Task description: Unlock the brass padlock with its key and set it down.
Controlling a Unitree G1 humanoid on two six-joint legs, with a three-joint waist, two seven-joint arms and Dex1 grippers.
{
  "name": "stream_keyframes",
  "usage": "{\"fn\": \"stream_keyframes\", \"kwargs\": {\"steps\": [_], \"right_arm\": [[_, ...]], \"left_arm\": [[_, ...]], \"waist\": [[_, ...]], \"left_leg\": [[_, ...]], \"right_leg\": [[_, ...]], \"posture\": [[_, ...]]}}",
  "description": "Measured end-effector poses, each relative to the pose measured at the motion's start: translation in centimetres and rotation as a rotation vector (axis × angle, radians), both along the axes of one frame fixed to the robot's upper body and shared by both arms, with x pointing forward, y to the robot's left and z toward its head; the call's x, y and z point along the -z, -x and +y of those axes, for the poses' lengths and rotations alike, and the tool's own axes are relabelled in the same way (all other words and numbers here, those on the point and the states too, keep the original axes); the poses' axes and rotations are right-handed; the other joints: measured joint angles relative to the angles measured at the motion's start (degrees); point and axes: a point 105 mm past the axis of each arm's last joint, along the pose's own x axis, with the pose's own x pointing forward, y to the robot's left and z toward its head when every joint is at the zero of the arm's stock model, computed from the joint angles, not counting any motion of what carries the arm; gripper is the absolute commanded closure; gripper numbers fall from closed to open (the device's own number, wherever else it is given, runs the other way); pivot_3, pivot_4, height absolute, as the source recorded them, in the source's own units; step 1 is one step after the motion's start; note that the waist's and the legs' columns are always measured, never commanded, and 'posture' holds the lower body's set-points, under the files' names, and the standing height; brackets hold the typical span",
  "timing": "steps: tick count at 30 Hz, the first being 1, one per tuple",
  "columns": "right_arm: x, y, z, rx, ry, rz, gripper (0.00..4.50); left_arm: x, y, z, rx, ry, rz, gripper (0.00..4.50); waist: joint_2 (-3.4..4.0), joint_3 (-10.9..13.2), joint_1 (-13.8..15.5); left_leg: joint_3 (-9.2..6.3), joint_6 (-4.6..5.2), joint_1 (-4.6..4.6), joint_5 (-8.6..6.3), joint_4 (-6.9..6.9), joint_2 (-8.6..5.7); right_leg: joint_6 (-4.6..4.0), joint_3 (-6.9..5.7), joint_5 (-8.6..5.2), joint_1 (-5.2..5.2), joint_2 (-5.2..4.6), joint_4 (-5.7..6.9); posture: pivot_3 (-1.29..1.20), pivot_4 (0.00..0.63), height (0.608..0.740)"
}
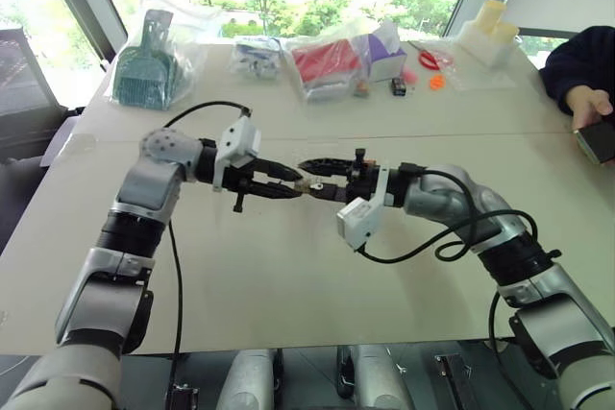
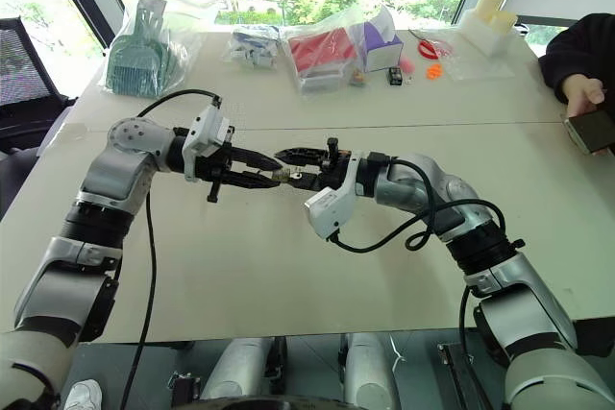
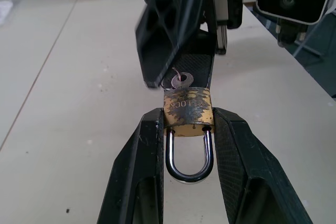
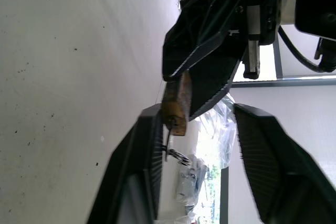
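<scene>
Nearest, the front edge of the pale surface [image 1: 288, 333] is seen, with a broad bare stretch between that edge and the two arms. Above this stretch, clear of the surface, the brass padlock [image 3: 187, 111] is held by the left gripper [image 1: 293, 180]. The jaws are clamped on the two sides of the padlock body, and the silvery shackle [image 3: 189, 169] lies between the fingers, with both legs seated in the body. Embossed lettering is carried on the worn brass face, but it is seen inverted and cannot be read. A silvery key [image 3: 181, 81] with a small ring is seen at the end of the body opposite the shackle.

The right gripper [image 4: 197, 109] is brought up tip to tip against the left one. Its jaws are shown apart in the right wrist view, with one finger just beside the padlock and key and the other well apart from them.

Beyond the arms, a seam is seen running across the surface. Along the far edge, a green scoop in a clear bag [image 1: 144, 69], a red item in a bag [image 1: 327, 60], a small black item [image 1: 398, 86] and orange bits [image 1: 436, 82] are ranged. At the far right edge, a dark phone is held in a person's hand [image 1: 588, 103].
</scene>
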Motion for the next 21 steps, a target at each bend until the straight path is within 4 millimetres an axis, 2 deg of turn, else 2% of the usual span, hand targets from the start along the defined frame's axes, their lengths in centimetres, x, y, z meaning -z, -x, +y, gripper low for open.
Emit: {"fn": "stream_keyframes", "kwargs": {"steps": [1, 13, 15, 16, 21], "right_arm": [[-0.01, 0.00, -0.01, -0.001, -0.001, 0.000, 4.48], [0.05, 0.07, 0.00, -0.006, 0.006, -0.005, 4.48], [0.09, 0.01, -0.02, -0.003, 0.006, -0.003, 4.50], [0.05, 0.03, 0.03, -0.004, 0.002, -0.002, 4.50], [0.06, 0.01, 0.03, -0.003, 0.001, -0.001, 4.50]], "left_arm": [[-0.08, -0.04, 0.04, -0.001, 0.002, 0.001, 3.75], [0.11, -0.06, 0.08, 0.000, -0.001, 0.015, 3.75], [0.13, -0.12, 0.06, -0.005, -0.004, 0.026, 2.73], [0.23, -0.27, 0.10, -0.018, -0.012, 0.027, 2.39], [0.32, -0.74, 0.57, -0.070, -0.019, 0.053, 0.08]], "waist": [[0.00, 0.0, 0.0], [0.01, 0.0, 0.0], [0.01, 0.0, 0.0], [0.01, 0.0, 0.0], [0.01, 0.0, 0.0]], "left_leg": [[0.00, 0.00, 0.00, 0.00, 0.00, 0.00], [0.01, 0.00, 0.01, 0.00, 0.00, 0.00], [0.01, 0.00, 0.01, 0.00, 0.00, 0.00], [0.01, 0.00, 0.01, 0.00, 0.00, 0.00], [0.01, 0.00, 0.01, 0.00, 0.00, 0.00]], "right_leg": [[0.00, 0.00, 0.00, 0.00, 0.00, 0.00], [0.00, 0.00, 0.00, 0.01, 0.00, 0.00], [0.00, 0.01, 0.00, 0.01, 0.00, 0.00], [0.00, 0.00, 0.00, 0.01, 0.00, 0.00], [0.00, 0.00, 0.00, 0.01, 0.00, 0.01]], "posture": [[0.00, 0.150, 0.740], [0.00, 0.150, 0.740], [0.00, 0.150, 0.740], [0.00, 0.150, 0.740], [0.00, 0.150, 0.740]]}}
